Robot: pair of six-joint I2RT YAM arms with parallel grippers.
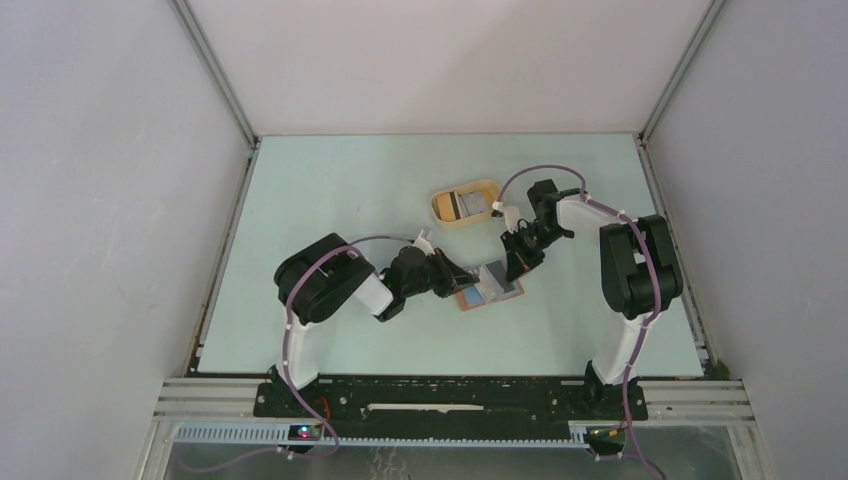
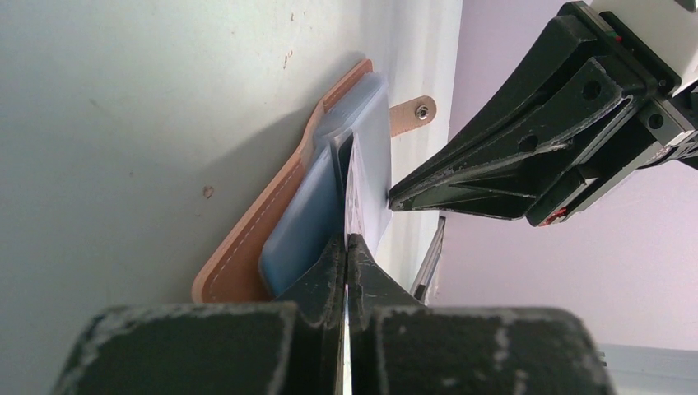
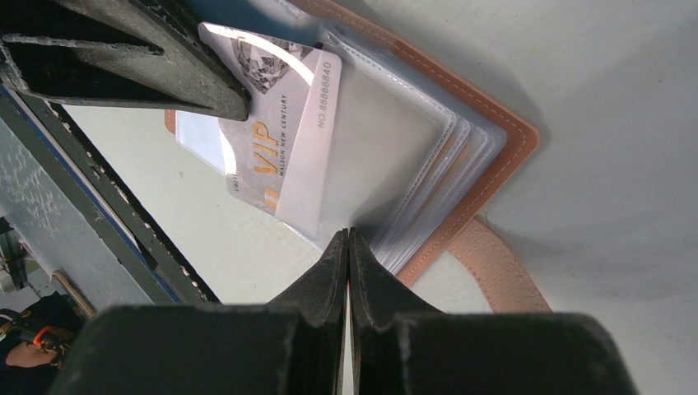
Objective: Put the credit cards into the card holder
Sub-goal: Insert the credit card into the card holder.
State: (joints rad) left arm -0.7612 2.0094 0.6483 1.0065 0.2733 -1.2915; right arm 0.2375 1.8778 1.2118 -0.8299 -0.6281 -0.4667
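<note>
Tabletop (image 1: 330, 200): the card holder (image 3: 514, 132) lies open and flat near the middle, pinned by nothing except the two grippers. If either one pulls sideways, I'd expect the whole holder to slide or flip rather than the pocket opening.

Yellow tray (image 1: 435, 204) behind it has more cards (image 1: 462, 205) in it, apart from the action. No risk there now.

Right gripper (image 3: 346, 239) is closed to a sliver on the free edge of a clear sleeve (image 3: 387, 140) of the holder. It's thin, slick plastic and a shallow bite. It will likely slip out, and then the pocket mouth collapses.

Card (image 3: 272, 140), VIP print: the left gripper (image 2: 346, 243) is fully closed on its outer end. Only the leading edge looks to be inside a sleeve, most of it outside. Any tilt while pushing risks a corner jamming on the seam, or the card bowing or pivoting in the pinch.

The gripper tips sit near each other over the holder, so a long push could collide them.

Snap tab (image 2: 414, 113) sticks out free and could snag on retreat.
</note>
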